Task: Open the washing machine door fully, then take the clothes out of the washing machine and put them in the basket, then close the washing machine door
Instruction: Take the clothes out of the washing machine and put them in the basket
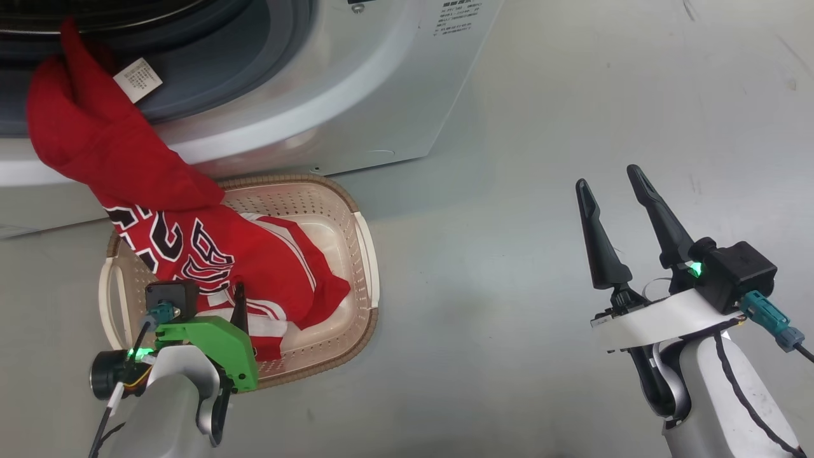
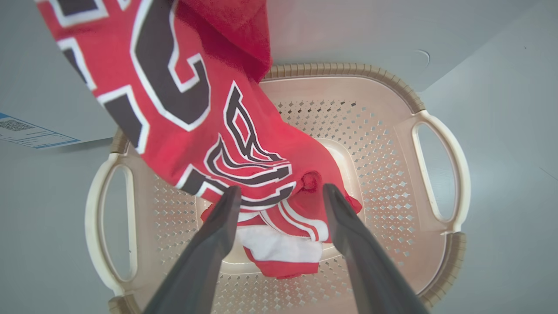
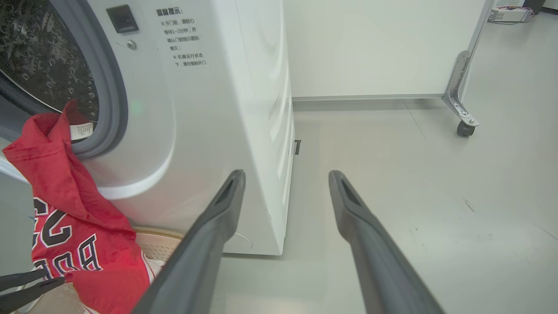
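**spin_cycle:** ok so the red jersey (image 1: 191, 254) is only half in, imo. Its top end w/ the white care tag (image 1: 138, 79) is hooked over the grey seal (image 1: 254, 70) of the washing machine (image 1: 381, 95), upper left of the head view. The rest hangs down the front into the basket (image 1: 286, 181) at lower left. Only the lower part actually lies inside.

**lintfilter:** and the left gripper (image 2: 281, 189)?

**spin_cycle:** fingers spread wide, bottom center of its wrist view, nothing pinched. The cloth sits right at the tips, touching or not, can't tell. Right gripper (image 1: 607, 177) is wide too and empty, lower right over bare floor (image 1: 509, 286), well apart from everything.

**lintfilter:** so what goes wrong from here?

**spin_cycle:** main thing: nothing's holding the jersey, and about half of it is outside the basket. If the top slips off the seal it prob drops in a heap. The basket's small, so part could flop over the rim onto the floor.

**lintfilter:** and if it doesn't slip?

**spin_cycle:** then it stays draped across the opening. Swing the door shut like that and the cloth gets trapped, so it won't latch.

**lintfilter:** a low grab won't help either. It just bunches the hem while the top stays snagged, and a hard tug could drag the basket, which looks light.

**spin_cycle:** yep, needs a grab up high near the tag. Also can't tell if more stuff's left in the drum (image 3: 43, 52), too dark.
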